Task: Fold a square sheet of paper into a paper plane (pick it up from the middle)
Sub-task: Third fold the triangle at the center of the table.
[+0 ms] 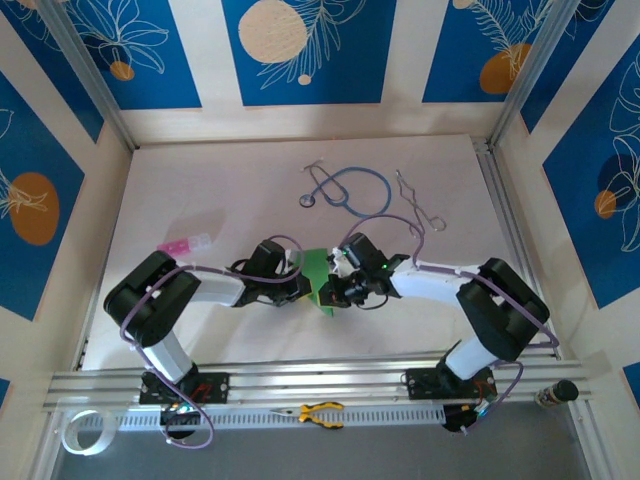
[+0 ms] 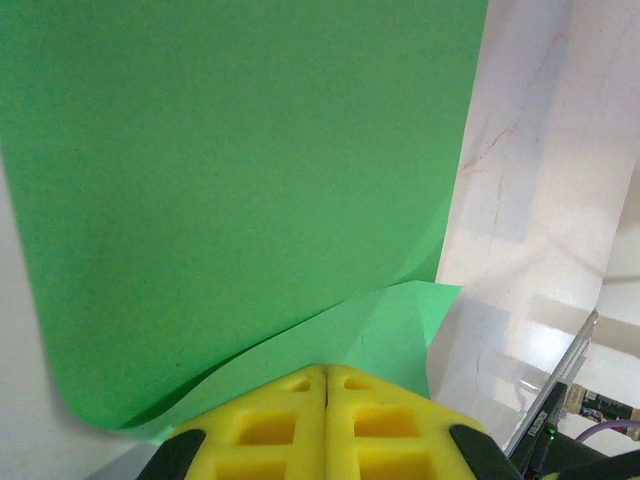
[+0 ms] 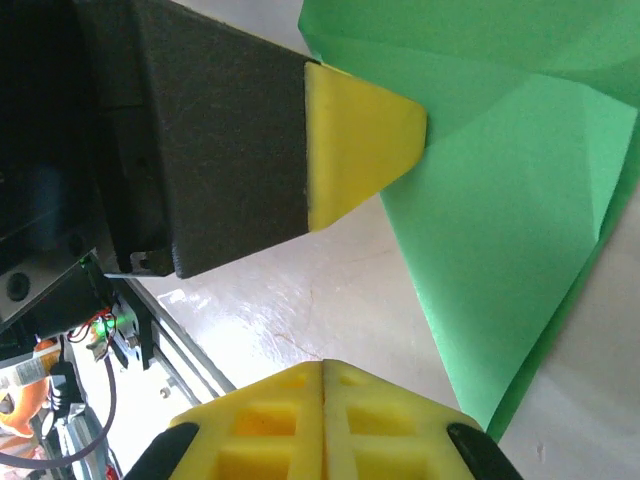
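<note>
- Your left gripper (image 2: 326, 375) has its 2 yellow pads pressed flat together, and the square sheet of paper (image 2: 230, 180) runs in at their tips. I judge it is pinched there, which would explain why the sheet stands up off the table (image 1: 200, 180) instead of lying flat.
- From above, the sheet (image 1: 318, 280) sits mid-table between both wrists. The left gripper (image 1: 297, 284) touches its left side and the right gripper (image 1: 338, 290) is just beside its right side.
- Your right gripper (image 3: 323, 370) is closed too, but nothing lies between its pads. The sheet's (image 3: 510, 220) lower point ends just beside its right finger. Closed like that, it probably serves as a blunt presser for running a crease, not as a clamp.
- The sheet already carries angled flaps, so I judge you are part-way through folding, with no finished dart yet.
- The stethoscope (image 1: 345, 190), the pink and white piece (image 1: 183, 243) and the pliers (image 1: 320, 412) lie well apart from the work, so nothing crowds the fold.
- Risk: the left hold is near an edge, so a push from the right could bend the thin paper or slip it free.
</note>
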